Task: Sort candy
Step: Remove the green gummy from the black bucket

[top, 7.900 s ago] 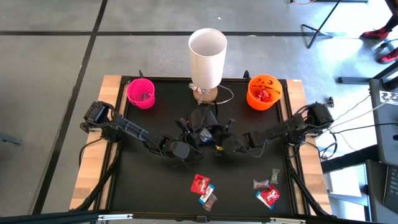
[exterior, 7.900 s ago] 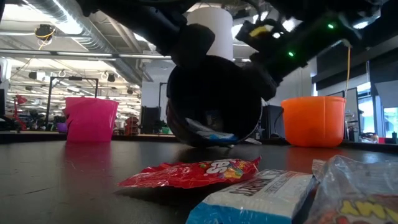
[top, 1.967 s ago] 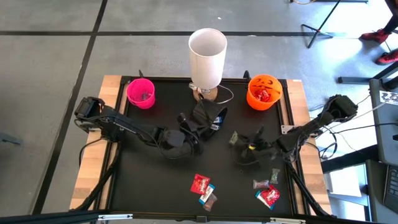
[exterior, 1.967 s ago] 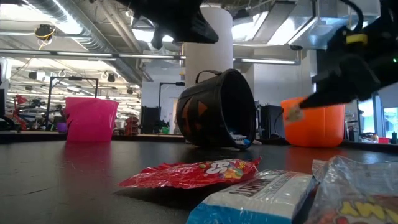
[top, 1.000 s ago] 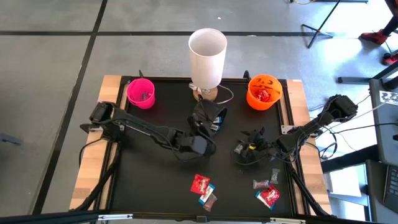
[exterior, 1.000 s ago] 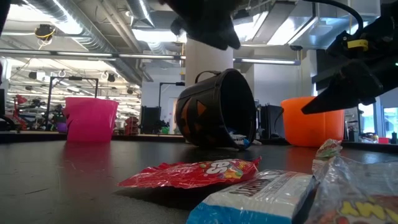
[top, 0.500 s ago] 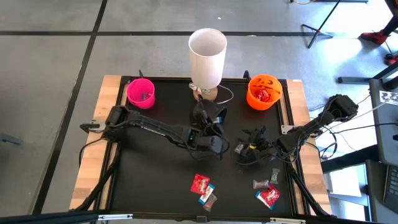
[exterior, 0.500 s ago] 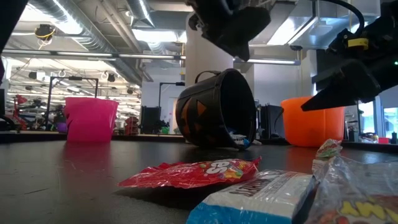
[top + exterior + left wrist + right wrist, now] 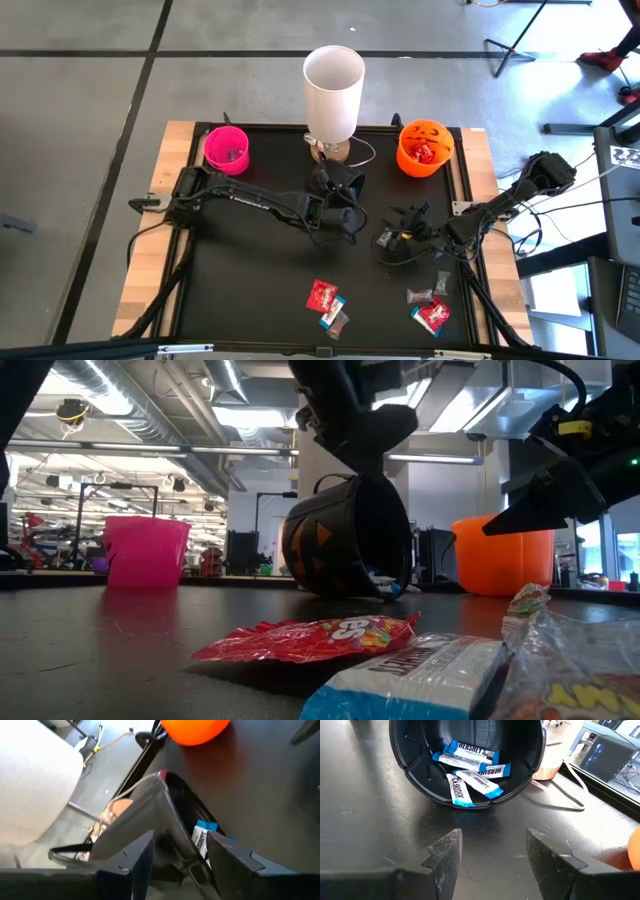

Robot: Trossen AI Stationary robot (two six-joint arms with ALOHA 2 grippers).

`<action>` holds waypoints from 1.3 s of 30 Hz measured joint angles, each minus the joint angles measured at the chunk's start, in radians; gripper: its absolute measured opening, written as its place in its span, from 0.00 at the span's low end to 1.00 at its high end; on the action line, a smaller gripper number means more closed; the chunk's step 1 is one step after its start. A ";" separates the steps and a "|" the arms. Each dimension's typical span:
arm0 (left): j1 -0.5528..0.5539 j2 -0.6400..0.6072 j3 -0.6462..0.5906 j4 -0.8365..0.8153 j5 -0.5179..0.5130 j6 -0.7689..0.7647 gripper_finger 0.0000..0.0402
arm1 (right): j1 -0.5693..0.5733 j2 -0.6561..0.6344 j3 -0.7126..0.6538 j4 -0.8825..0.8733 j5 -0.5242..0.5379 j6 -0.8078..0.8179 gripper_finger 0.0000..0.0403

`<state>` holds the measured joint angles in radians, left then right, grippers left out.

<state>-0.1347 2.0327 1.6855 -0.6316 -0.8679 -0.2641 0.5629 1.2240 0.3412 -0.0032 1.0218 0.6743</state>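
Right wrist view: the right gripper [image 9: 490, 852], fingers spread and empty, faces the tipped black bucket [image 9: 420, 780] holding blue-and-white candy [image 9: 470, 757]. The left gripper [image 9: 177, 852], also parted, seems to straddle the bucket's rim [image 9: 172, 815], so it should close squarely before lifting or steadying.

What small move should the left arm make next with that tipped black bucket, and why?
Probably close the left end effector on the rim of the black bucket. Its open fingers straddle that rim in the left wrist view, and the bucket lies tipped on its side with blue-and-white bars inside. The right end effector hangs open in front of the bucket's mouth.
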 joint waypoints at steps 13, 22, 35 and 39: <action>0.005 -0.001 0.001 -0.129 0.004 -0.123 0.27 | 0.000 0.000 0.000 0.001 0.001 0.000 0.54; -0.019 -0.002 0.001 -0.128 -0.010 -0.154 0.02 | 0.000 0.000 0.000 0.003 -0.003 0.000 0.54; -0.024 -0.003 0.264 -0.351 0.204 -0.241 0.00 | 0.000 -0.033 0.006 0.017 -0.004 -0.005 0.54; 0.001 -0.004 0.339 -0.431 0.372 -0.247 0.00 | 0.001 -0.094 0.043 0.018 -0.005 -0.096 0.54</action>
<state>-0.1333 2.0288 2.0245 -1.0623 -0.4954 -0.5110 0.5636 1.1298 0.3838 0.0150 1.0165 0.5782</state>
